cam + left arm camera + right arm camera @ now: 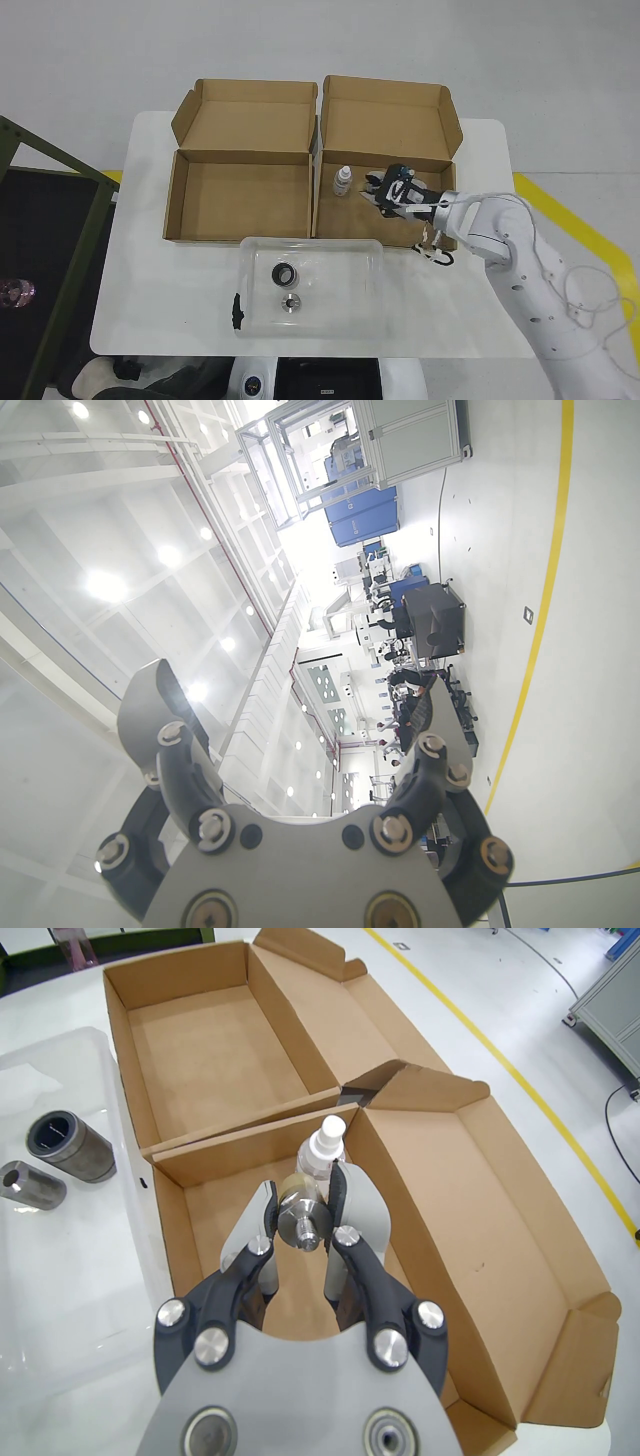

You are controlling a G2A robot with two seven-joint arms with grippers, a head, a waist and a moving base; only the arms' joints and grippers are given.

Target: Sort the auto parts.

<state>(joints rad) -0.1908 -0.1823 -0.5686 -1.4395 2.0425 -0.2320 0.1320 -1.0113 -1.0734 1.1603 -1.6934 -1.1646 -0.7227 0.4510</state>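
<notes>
**1 fitting point(298, 1220) held, 2 sleeves point(70, 1145) waiting**

Right gripper point(305, 1193) is clamped on the threaded metal fitting above the right box point(450, 1208), beside the spray bottle point(322, 1148). Judged step: placing. Next calls for lowering and opening inside the box. Left gripper point(297, 685) has its jaws apart, empty. Both steel sleeves lie in the near tray point(60, 1278).

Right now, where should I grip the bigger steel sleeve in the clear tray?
Probably across its round outer wall, from straight above: the bigger sleeve stands on end in the clear tray, bore up, with a gap to the smaller sleeve beside it.
</notes>
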